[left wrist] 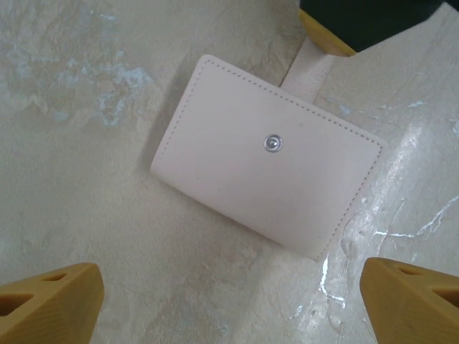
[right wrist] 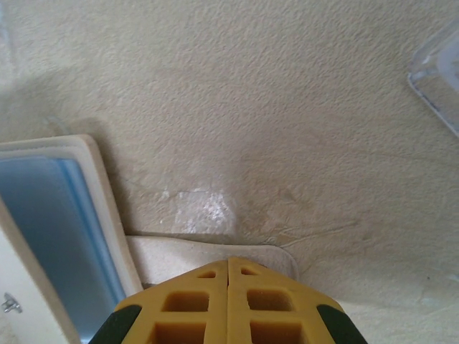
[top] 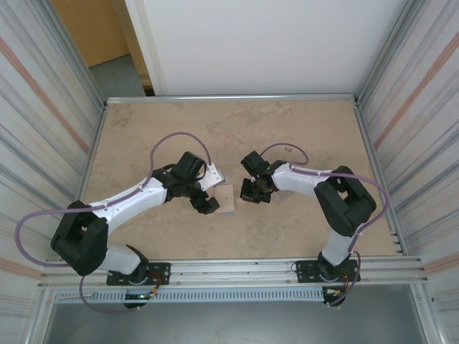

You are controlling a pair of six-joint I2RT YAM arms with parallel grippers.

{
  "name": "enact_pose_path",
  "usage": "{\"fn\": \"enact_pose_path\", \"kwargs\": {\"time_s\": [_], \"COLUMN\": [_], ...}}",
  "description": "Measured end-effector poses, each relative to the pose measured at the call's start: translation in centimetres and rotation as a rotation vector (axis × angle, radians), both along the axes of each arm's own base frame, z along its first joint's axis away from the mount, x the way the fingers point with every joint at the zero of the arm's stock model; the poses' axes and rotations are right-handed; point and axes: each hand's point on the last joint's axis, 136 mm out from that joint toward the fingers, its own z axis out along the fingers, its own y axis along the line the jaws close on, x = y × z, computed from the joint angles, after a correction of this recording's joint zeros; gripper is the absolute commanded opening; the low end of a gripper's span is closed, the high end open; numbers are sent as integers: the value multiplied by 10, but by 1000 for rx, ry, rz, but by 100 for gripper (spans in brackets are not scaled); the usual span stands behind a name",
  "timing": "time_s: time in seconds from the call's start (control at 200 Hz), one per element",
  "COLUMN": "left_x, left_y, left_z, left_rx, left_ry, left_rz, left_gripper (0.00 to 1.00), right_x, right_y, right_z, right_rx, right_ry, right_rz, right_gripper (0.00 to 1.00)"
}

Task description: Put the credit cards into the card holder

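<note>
the card holder [left wrist: 265, 172] lies mid surface [top: 287, 129], its snap stud facing up. the left tool [left wrist: 229, 301] hangs over it, released and spread wide. the right tool [right wrist: 228, 272] is clenched tight, its tips at the holder's tab [left wrist: 310, 72].

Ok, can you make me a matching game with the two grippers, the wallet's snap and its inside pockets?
Things:
1 left gripper
2 right gripper
3 snap stud on the card holder
4 inner pockets

Colour or state:
A pale blue
B shut
C silver
D wide open

Pairs: 1-D, 2-B, 3-C, 4-A
</note>
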Motion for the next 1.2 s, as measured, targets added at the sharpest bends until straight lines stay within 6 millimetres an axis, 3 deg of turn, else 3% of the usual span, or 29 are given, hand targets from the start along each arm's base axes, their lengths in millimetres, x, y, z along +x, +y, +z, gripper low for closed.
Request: {"fn": "enact_pose_path", "kwargs": {"time_s": [0.416,0.697,0.952,1.203], "left_x": [-4,-8,-8,5], "left_y": [-20,-30,-27,-23], "left_z": [-21,-24,-45,-45], "left_rx": [115,129,200,233], "left_ry": [-120,-163,-156,-204], "left_rz": [-89,-146,-154,-104], "left_gripper": [96,99,99,99], "right_x": [2,1,2,3], "right_y": [1,2,4,6], "right_z": [-1,-1,-2,-2], "right_rx": [8,19,30,43], "right_ry": [-5,-2,-9,-15], "right_rz": [-1,2,2,4], "right_gripper": [0,0,0,0]}}
